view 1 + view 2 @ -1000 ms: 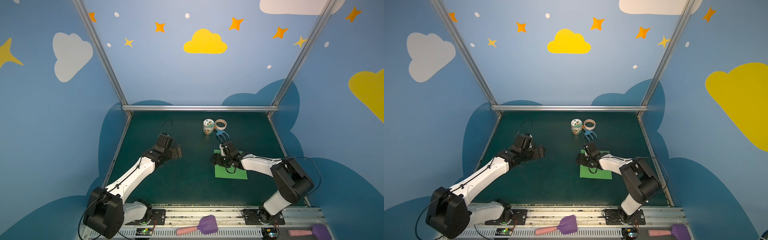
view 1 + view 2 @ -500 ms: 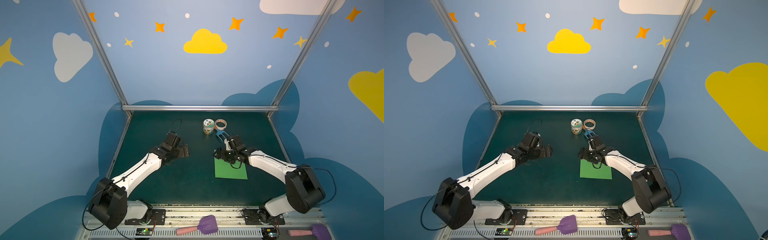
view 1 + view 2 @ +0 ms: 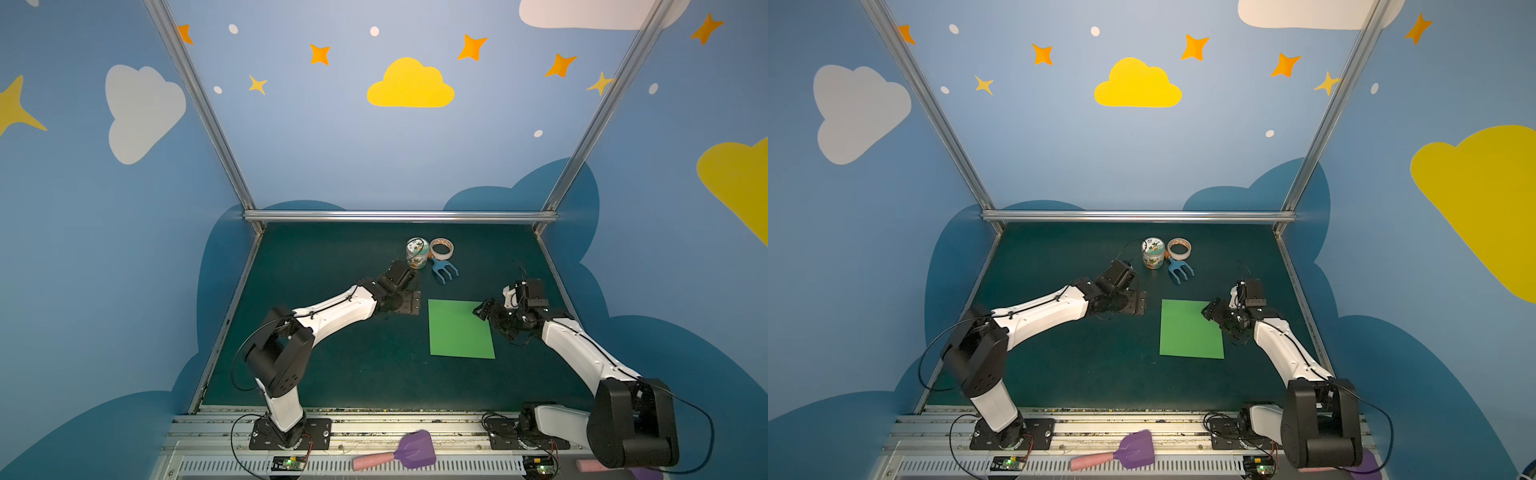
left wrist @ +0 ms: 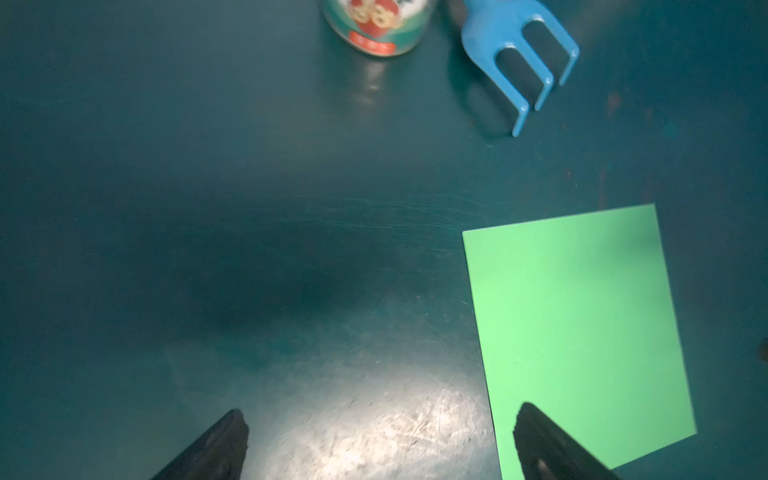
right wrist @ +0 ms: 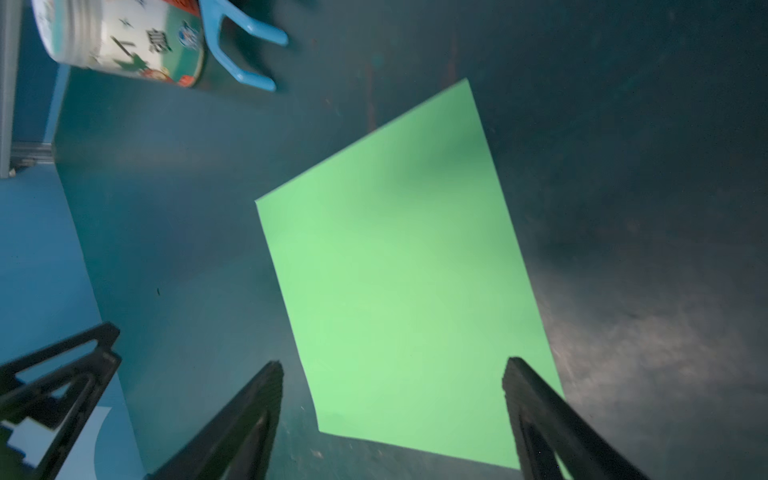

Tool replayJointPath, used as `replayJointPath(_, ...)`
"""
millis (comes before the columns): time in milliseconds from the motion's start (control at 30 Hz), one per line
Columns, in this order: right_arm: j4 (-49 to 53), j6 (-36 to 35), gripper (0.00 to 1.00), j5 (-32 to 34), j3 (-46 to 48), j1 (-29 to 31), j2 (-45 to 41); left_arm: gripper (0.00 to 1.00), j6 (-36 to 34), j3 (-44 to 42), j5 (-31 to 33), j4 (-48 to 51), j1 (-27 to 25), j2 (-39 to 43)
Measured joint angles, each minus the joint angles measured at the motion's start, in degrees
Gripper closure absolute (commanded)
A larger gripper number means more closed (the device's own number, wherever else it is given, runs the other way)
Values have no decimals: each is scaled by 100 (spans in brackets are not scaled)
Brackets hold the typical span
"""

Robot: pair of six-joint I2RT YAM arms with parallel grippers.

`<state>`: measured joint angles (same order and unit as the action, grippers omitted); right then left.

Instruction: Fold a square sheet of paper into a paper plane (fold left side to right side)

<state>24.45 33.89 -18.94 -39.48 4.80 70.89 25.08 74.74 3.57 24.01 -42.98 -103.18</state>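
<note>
Flat bright green square paper sheet lies on dark counter, 3 o'clock of ctr. My L claw is wide and empty at its 10 o'clock. R claw is wide and empty at its 2.

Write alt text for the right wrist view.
A flat bright green square sheet of paper lies on the dark green table, seen between the open jaws of the right gripper. A printed can and a blue rake sit beyond.
</note>
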Motion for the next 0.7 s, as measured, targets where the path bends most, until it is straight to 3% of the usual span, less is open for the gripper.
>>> replayJointPath(367,-181,-210,25,-804,953,-1394,-343,0,-280,1563,382,555,-664,-1641)
replayJointPath(533,-284,-337,29,-1202,1032,-1650,-330,0,-376,2256,723,997,-887,-2295)
replayJointPath(700,-431,-466,32,-1513,1113,-1779,-245,0,-365,2352,1054,1220,-975,-2487)
